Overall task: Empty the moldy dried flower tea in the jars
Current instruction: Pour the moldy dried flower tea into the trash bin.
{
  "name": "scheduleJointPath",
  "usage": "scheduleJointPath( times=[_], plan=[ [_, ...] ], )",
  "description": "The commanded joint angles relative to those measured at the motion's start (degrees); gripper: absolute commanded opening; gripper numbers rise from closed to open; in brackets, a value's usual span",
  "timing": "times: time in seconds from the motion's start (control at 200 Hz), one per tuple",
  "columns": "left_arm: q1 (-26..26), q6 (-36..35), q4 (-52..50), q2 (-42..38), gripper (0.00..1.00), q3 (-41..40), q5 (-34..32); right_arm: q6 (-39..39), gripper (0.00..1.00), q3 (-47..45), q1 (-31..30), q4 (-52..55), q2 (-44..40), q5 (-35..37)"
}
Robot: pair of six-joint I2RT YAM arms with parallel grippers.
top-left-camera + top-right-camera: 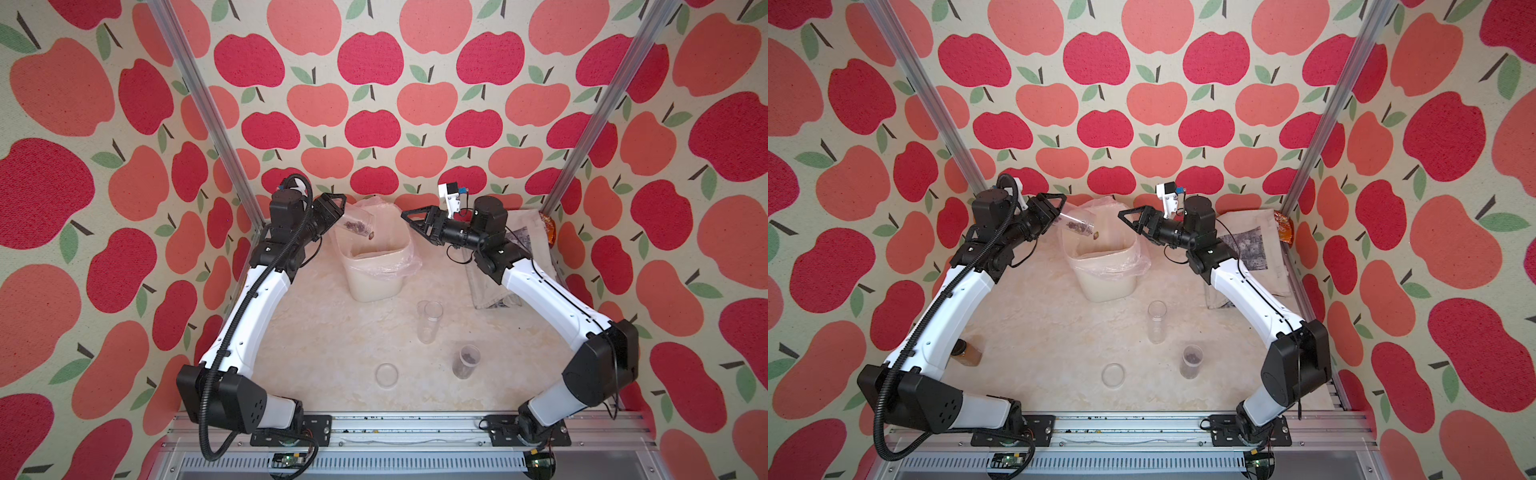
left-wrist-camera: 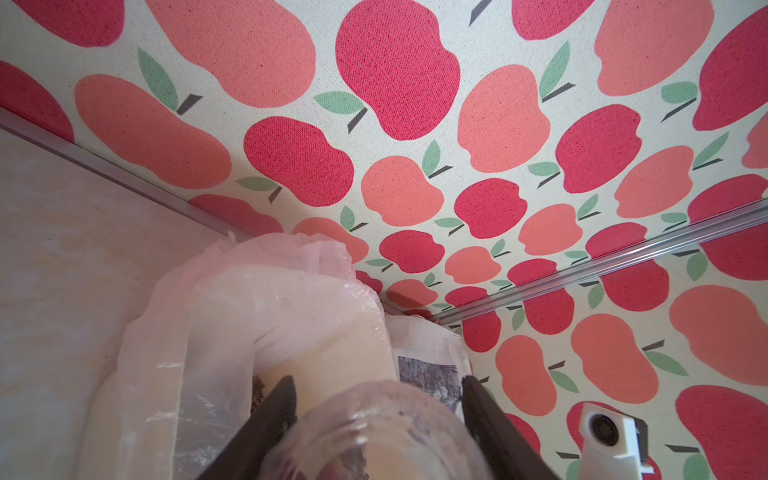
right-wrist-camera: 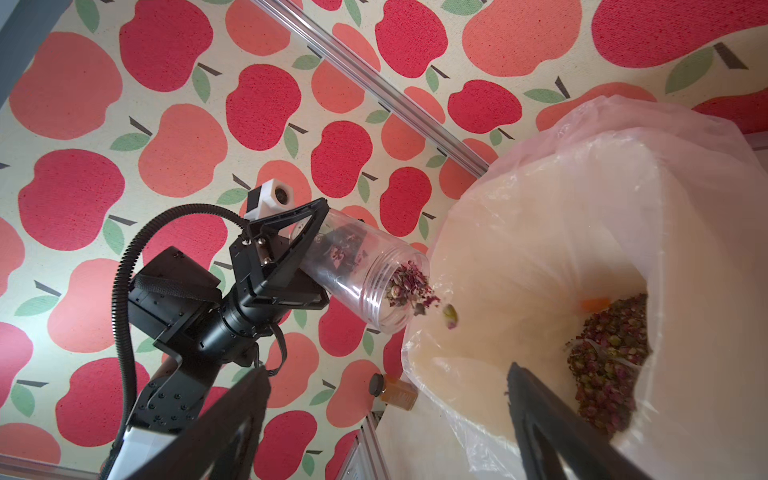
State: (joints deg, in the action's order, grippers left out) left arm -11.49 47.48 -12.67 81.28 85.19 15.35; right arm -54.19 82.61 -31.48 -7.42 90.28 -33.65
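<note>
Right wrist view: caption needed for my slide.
Left tool tips a small clear plastic jar, spilling crumbly dried flower tea into the cream plastic-lined bin.

Cream marbled tabletop (image 1: pixel 324 353) carries a lined waste bin (image 1: pixel 374 282); in front of the bin sit an empty clear jar (image 1: pixel 430 322), a jar of dark tea (image 1: pixel 467 361) and a loose lid (image 1: pixel 386 375); a printed cloth (image 1: pixel 488 289) lies right of it.

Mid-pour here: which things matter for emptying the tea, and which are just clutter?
Job: held jar, spilling tea, lined bin, empty jar, jar with tea, loose lid.
Clutter: printed cloth, amber bottle, orange packet.
</note>
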Motion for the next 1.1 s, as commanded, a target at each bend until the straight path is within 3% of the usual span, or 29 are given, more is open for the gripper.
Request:
scheduleJointPath(
  times=[0.0,0.24,0.43,0.8,0.916,1.006,1.051,1.096],
  plan=[
    [-1.4,-6.6,-4.4,1.1,0.00,3.1,-4.1,6.3,0.95,-0.8,0.3,5.8,-2.7,0.9],
    [-5.3,-15.3,-7.6,3.6,0.00,6.8,-11.7,15.4,0.99,-2.1,0.4,14.4,-6.1,1.8],
    [-10.3,-26.1,-10.8,6.8,0.00,11.1,-20.6,24.3,0.99,-3.9,0.4,23.1,-9.9,6.0],
    [-23.9,-58.7,-11.8,17.1,0.00,20.1,-46.6,31.5,0.99,-10.2,0.6,30.0,-16.1,11.9],
    [-22.6,-53.0,-16.2,17.5,0.00,23.0,-42.5,31.9,0.99,-12.1,0.9,30.3,-17.6,12.4],
    [-17.7,-40.2,-17.3,14.6,0.00,21.5,-29.1,32.0,0.99,-13.3,1.0,30.3,-18.6,12.8],
    [-14.0,-31.3,-14.8,12.4,0.00,18.3,-20.6,32.0,0.99,-13.8,1.1,30.3,-19.1,12.9],
    [-11.5,-24.7,-10.6,9.8,0.00,14.3,-16.5,32.0,0.99,-14.2,1.2,30.2,-19.5,12.9]
  ],
)
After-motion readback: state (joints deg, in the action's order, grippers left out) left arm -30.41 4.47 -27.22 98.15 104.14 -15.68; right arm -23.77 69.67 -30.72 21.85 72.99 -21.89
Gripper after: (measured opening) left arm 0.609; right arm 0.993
